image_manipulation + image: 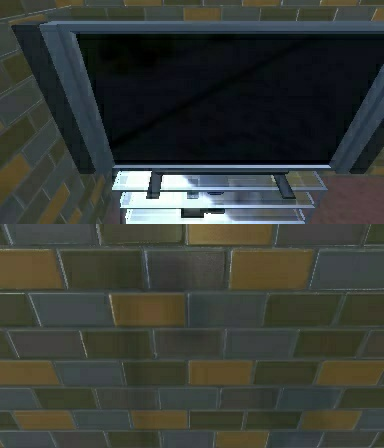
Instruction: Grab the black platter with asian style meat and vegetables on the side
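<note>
A brick wall (190, 334) stands close ahead, so the step in hand looks like searching: best turn the base away and scan for a bench. In the arm side view, left to right, more brick, then a large dark television (220, 90) on a glass-shelved stand (215, 195). I cannot tell what its shelves carry. Nor can I tell where the black platter is, or the gripper's state.

A dark television (215, 95) loses its upper right corner to the arm side view's right edge; its glass stand (215, 190) is cut off below, shelf contents too blurred to identify.
</note>
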